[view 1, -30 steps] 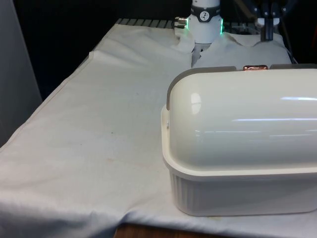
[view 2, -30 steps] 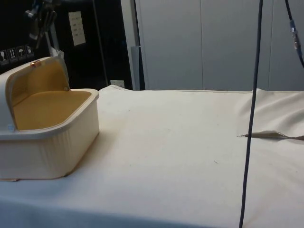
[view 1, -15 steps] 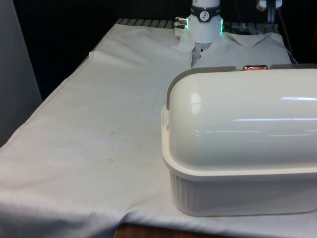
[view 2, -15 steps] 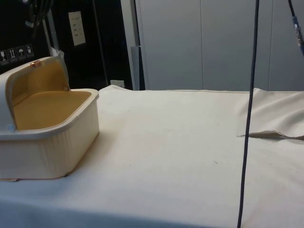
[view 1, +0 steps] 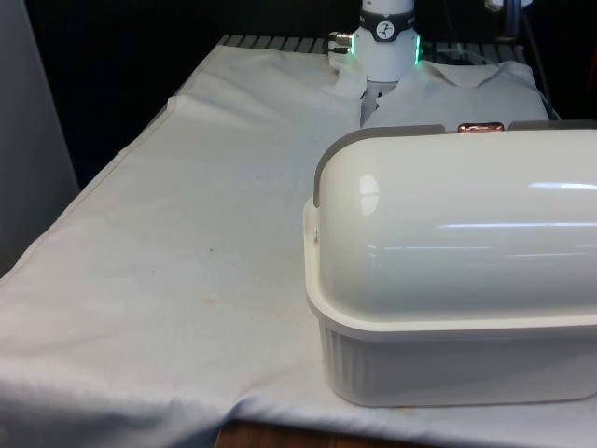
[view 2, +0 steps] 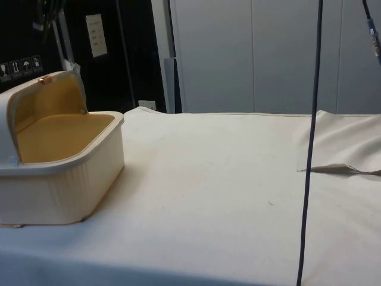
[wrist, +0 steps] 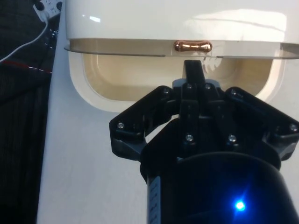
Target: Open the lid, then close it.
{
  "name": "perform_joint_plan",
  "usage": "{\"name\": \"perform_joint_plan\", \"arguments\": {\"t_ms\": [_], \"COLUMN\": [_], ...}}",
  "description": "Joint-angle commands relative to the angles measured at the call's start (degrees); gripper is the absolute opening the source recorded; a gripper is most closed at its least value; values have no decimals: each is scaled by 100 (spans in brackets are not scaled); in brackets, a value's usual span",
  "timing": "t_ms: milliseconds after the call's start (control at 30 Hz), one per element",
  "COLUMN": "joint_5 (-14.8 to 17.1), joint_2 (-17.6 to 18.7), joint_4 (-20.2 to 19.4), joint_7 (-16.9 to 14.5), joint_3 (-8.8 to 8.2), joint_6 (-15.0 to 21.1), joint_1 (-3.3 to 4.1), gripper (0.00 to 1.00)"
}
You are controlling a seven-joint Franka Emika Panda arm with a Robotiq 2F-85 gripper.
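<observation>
A cream bread box (view 1: 448, 364) stands at the front view's right. Its rounded lid (view 1: 457, 224) is rolled back, leaving the box open. The side view shows the yellowish inside (view 2: 59, 134) under the raised lid (view 2: 44, 104), with a copper knob (view 2: 43, 79) on the lid's edge. That knob (view 1: 480, 127) also peeks over the lid in the front view. In the wrist view my gripper (wrist: 194, 70) is shut with nothing held. It hovers apart from the knob (wrist: 193, 46), facing the open box rim (wrist: 88, 93).
White cloth (view 1: 187, 233) covers the table, with wide free room at the front view's left. The robot's base (view 1: 387, 42) stands at the far end. A dark cable (view 2: 309, 149) hangs in the side view, beside a fold in the cloth (view 2: 339, 170).
The gripper has risen away from the lid's knob and now shows only partly at the top edge of the front and side views. The lid has stayed rolled back.
</observation>
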Motion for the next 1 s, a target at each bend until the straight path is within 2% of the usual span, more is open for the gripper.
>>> {"name": "perform_joint_plan", "arguments": {"t_ms": [0, 100, 200, 233, 267, 300, 533, 567, 600, 667, 767, 867, 967], "joint_5": [34, -6, -6, -23, -29, -40, -17, -52, -57, -46, -17, -23, 0], "joint_2": [29, 40, 11, 46, 46, 52, 46, 69, 69, 80, 109, 97, 246], "joint_4": [46, 57, 11, 63, 63, 69, 57, 92, 97, 97, 109, 74, 206], "joint_7": [-23, 6, 0, 23, 29, 34, 6, 46, 46, 29, 6, 6, -29], "joint_3": [23, 11, 11, 6, 6, 0, 11, -6, -6, 0, 11, 11, 17], "joint_6": [-57, -46, 0, -40, -40, -40, 0, -40, -40, -23, 17, 40, 115], "joint_1": [0, 23, 29, 40, 40, 46, 40, 52, 52, 46, 34, 34, 17], "gripper": [0, 3, 18, 18, 22, 32, 65, 65, 75, 86, 99, 100, 100]}}
